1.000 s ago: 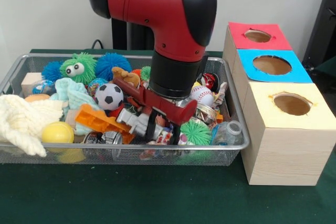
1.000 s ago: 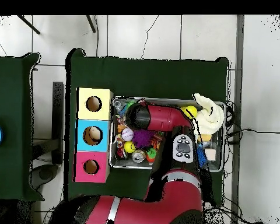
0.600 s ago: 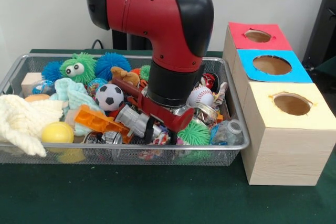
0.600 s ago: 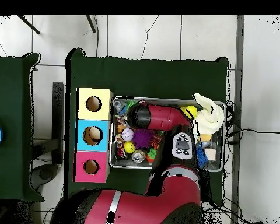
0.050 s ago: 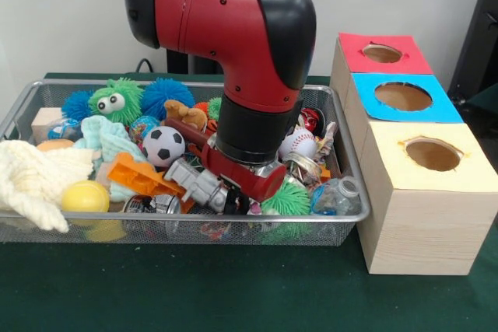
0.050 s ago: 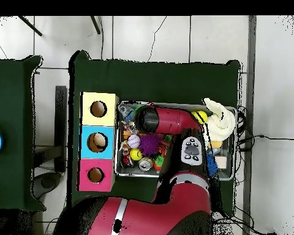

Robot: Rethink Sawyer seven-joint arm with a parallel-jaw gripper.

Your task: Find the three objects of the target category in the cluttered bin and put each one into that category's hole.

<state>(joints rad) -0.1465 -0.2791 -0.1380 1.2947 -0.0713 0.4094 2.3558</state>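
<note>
The tool (image 5: 233, 201) is buried in the bin (image 5: 342, 145) clutter, lower centre; its state cannot be told. Best lift slowly, avoiding snagging the neighbouring green spiky ball (image 5: 289, 198).

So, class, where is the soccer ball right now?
In the front view, the soccer ball sits in the wire bin, left of centre, behind the orange toy and right of the mint cloth.

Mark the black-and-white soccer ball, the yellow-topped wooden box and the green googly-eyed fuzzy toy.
black-and-white soccer ball (image 5: 163, 145): front view, centre of the ball.
yellow-topped wooden box (image 5: 405, 215): front view, bare wooden front face.
green googly-eyed fuzzy toy (image 5: 117, 100): front view, fuzzy body beside its eyes.
</note>
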